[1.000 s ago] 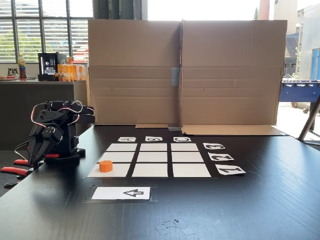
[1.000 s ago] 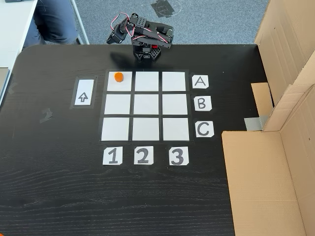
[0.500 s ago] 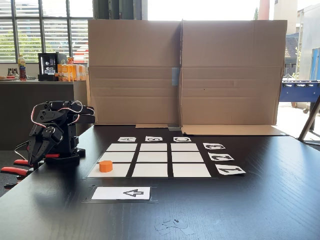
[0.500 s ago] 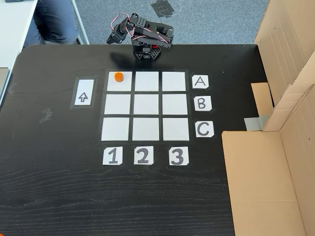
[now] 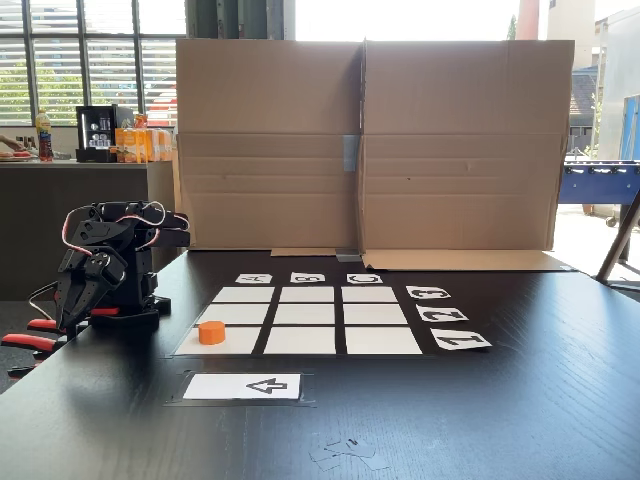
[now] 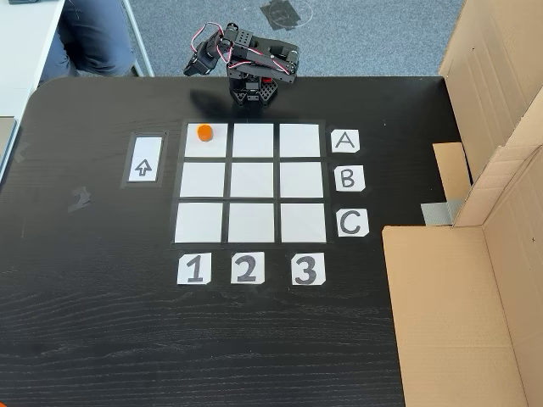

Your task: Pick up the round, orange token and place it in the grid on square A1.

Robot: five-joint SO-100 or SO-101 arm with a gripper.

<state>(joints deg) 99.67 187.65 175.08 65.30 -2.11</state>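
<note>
The orange token point(image 5: 211, 332) point(image 6: 204, 132) rests flat on square A1 point(image 5: 236, 343) point(image 6: 212, 147), the corner cell of the grid point(image 5: 307, 314) point(image 6: 252, 180) nearest the arm. It sits toward that cell's outer edge. The black arm is folded over its base beside the grid. In both fixed views my gripper point(image 5: 72, 312) point(image 6: 192, 68) hangs down beside the base, at the table's edge. It is well apart from the token, its fingers together with nothing between them.
A white arrow card point(image 5: 243, 386) point(image 6: 144, 159) lies beside column 1. A tall cardboard wall point(image 5: 370, 150) point(image 6: 484, 280) borders the far side of the grid. Red clamps point(image 5: 30, 335) hold the arm's base. A seated person's leg point(image 6: 93, 34) is beyond the table corner.
</note>
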